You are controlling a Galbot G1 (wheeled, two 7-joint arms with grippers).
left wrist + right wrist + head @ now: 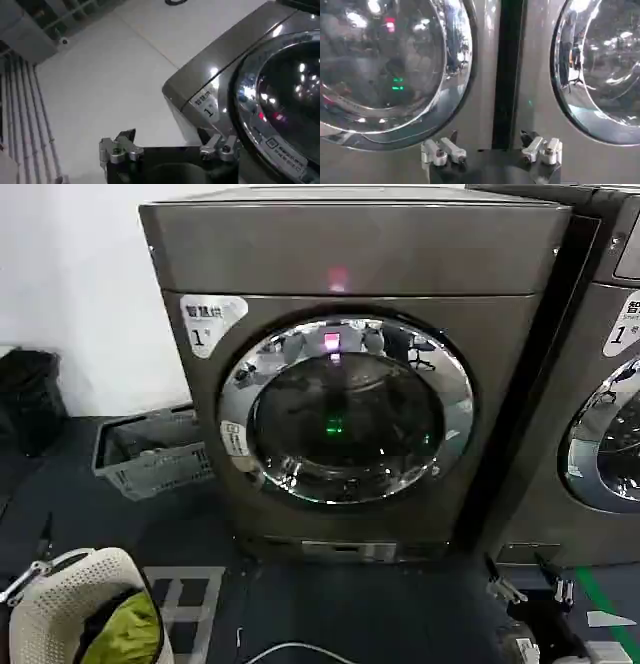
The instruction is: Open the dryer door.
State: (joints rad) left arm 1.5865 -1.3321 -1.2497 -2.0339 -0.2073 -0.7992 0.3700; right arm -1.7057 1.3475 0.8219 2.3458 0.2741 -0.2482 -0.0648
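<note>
The dryer [350, 374] stands at the centre of the head view, dark grey-brown, with a white "1" sticker [207, 322] at its upper corner towards 10 o'clock and a pink light [338, 280] on the top panel at 12; the door [345, 412] sits shut in the front, chrome rim all round, dark glass with a green glint in the middle. A second machine [600, 384] stands just beside it at 3 o'clock, a dark gap between them. A grey basket [155, 452] lies on the floor at 9 o'clock; a white hamper [85, 609] with green cloth is at 7.

The left gripper [167, 149] hangs low by the white hamper, fingers apart, touching nothing; the right gripper [492, 150] faces the gap between the machines, low at 5 o'clock in the head view, fingers apart and empty.
</note>
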